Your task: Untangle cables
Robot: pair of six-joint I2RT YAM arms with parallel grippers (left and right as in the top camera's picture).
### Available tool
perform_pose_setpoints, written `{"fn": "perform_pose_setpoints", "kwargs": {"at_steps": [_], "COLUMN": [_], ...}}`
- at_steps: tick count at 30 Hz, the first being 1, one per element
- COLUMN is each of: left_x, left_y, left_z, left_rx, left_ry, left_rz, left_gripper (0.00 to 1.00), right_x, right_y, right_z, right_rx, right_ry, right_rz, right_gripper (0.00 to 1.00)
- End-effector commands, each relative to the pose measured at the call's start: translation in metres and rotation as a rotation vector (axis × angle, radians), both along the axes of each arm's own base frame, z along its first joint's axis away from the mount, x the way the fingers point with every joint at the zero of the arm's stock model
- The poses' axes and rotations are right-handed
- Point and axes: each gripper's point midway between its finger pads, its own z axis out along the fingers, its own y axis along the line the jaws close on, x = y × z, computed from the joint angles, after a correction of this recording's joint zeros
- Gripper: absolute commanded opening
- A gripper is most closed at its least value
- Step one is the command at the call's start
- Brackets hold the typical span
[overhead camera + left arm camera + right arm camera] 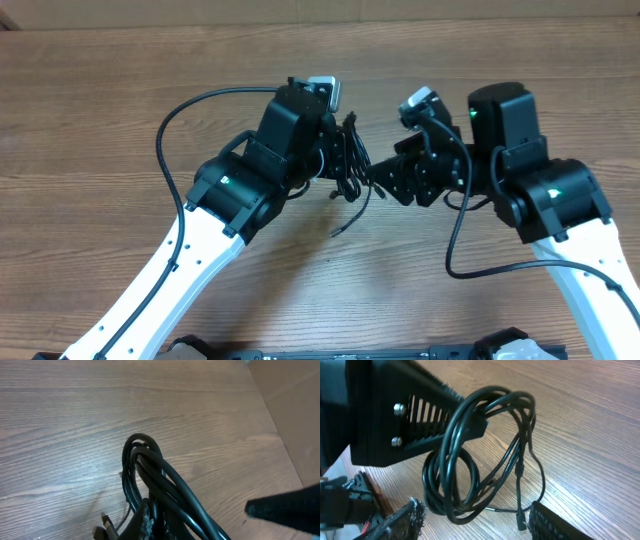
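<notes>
Cables [167, 480] are held as one bundle by left gripper [338, 165], jaws closed on them, mid-table between the two arms. In the right wrist view, loops are seen hanging below the left finger toward the table [120, 90]; contact with it cannot be told. One plug end [521, 522] dangles lowest. Right gripper [477, 520] is spread wide with nothing held, positioned just beside the loops.

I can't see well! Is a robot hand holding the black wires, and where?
The left gripper holds the cables between its fingers, at the top of their loops. The right gripper is open, holding nothing.
</notes>
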Motion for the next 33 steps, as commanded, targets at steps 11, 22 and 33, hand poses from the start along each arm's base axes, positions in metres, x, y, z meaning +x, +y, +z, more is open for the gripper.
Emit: {"fn": "perform_pose_setpoints", "kwargs": {"at_steps": [11, 22, 33], "left_x": [-0.009, -0.029, -0.064], "left_y": [-0.017, -0.031, -0.058], "left_z": [0.012, 0.005, 0.012], "left_rx": [-0.038, -0.028, -0.032], "left_ry": [-0.018, 0.018, -0.059], "left_rz": [-0.012, -0.112, -0.476], "left_gripper": [0.04, 0.04, 0.04], "right_x": [0.024, 0.072, 0.077], "right_y": [-0.004, -0.063, -0.05], "right_z": [-0.013, -0.03, -0.021], "right_rx": [-0.086, -0.182, -0.169], "right_ry": [-0.004, 0.034, -0.026], "right_rz": [-0.109, -0.654, -0.551], "right_gripper": [0.67, 0.63, 0.66]}}
